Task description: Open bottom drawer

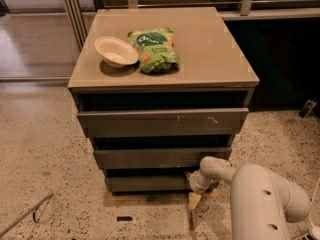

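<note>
The cabinet has three dark grey-olive handleless drawers stacked under a tan top. The bottom drawer (147,183) is the narrowest front, lowest near the floor, its front plain and only slightly proud of the cabinet. The mid drawer (160,157) sits above it and the widest front with pale scratches (162,122) is above that. My gripper (193,200) hangs from the white arm (260,194) at the bottom drawer's right end, its tan fingertips pointing down at the floor, just in front of the drawer front.
A white bowl (116,51) and a green snack bag (154,50) lie on the cabinet top (210,44). A thin metal rod (25,215) lies on the speckled floor at the lower left. Dark railing and wall stand behind and to the right.
</note>
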Tool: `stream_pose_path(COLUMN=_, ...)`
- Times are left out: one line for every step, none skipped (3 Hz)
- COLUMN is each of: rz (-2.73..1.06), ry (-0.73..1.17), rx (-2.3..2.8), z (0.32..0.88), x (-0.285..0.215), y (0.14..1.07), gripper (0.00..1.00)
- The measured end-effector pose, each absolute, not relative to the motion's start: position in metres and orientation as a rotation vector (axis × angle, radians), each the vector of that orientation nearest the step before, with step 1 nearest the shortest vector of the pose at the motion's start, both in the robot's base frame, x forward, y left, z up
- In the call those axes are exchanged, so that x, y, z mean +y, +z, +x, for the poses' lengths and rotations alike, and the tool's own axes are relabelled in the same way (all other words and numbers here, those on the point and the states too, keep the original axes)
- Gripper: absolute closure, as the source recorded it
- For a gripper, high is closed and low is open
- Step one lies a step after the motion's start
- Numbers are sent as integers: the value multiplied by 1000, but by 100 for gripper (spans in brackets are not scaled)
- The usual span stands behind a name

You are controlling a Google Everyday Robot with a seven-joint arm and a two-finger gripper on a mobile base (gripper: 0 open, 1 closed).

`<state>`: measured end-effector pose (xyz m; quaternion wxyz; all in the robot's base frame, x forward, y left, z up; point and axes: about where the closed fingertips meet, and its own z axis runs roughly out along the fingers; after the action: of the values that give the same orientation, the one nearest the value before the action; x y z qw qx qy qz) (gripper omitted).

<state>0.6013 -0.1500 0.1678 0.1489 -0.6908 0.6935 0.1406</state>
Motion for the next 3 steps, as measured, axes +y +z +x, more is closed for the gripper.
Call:
stream_pose_path(rz=-1984, ry=447, rx=2011, z=586, x=-153, y=173, gripper=0)
stream_pose_path(rz=-1981, ry=504, rx=2020, z=568, x=-155, y=181, gripper=0)
stream_pose_path(rz=-1984, ry=556, rx=2035, z=550, x=-158, y=187, gripper=0)
